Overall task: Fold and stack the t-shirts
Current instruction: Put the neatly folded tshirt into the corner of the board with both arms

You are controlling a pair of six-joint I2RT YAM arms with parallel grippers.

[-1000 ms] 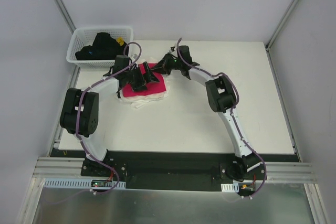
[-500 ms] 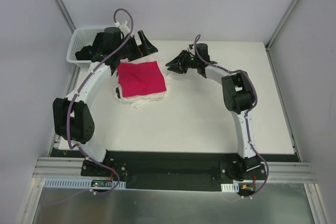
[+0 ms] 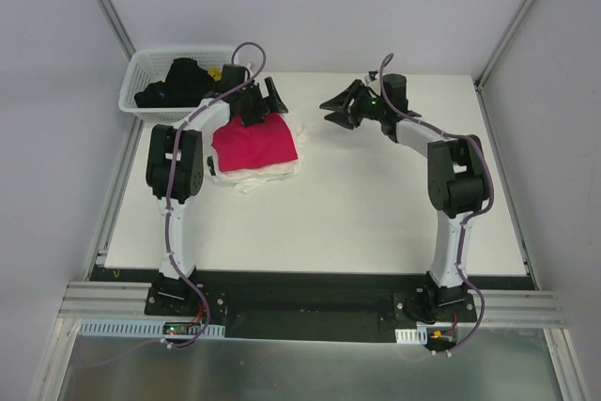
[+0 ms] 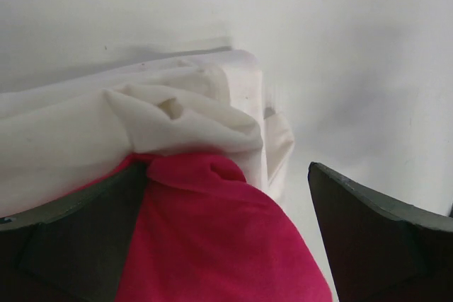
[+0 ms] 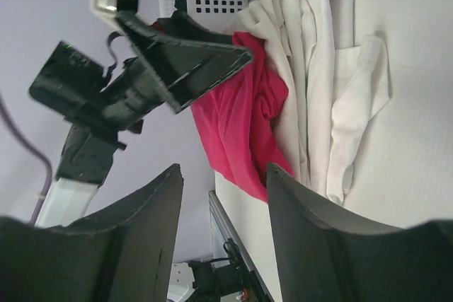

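Two stacked: magenta t-shirt (image 3: 254, 143) on cream t-shirt (image 3: 268, 177); with left tool (image 3: 265, 102) and right tool (image 3: 329, 112) both open, we should square loose edges gently.

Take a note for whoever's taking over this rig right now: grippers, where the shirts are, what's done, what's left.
Left gripper: open, over the far edge of the magenta-red t-shirt, gripping nothing.
Right gripper: open and empty, to the stack's right above the table.
Shirts: the magenta-red one lies folded on the cream-white t-shirt, near the basket.
Done: both folded and stacked.
Left: cream edges stick out unevenly, perhaps tidy them. Dark cloth sits in the basket; cannot tell if it needs folding.
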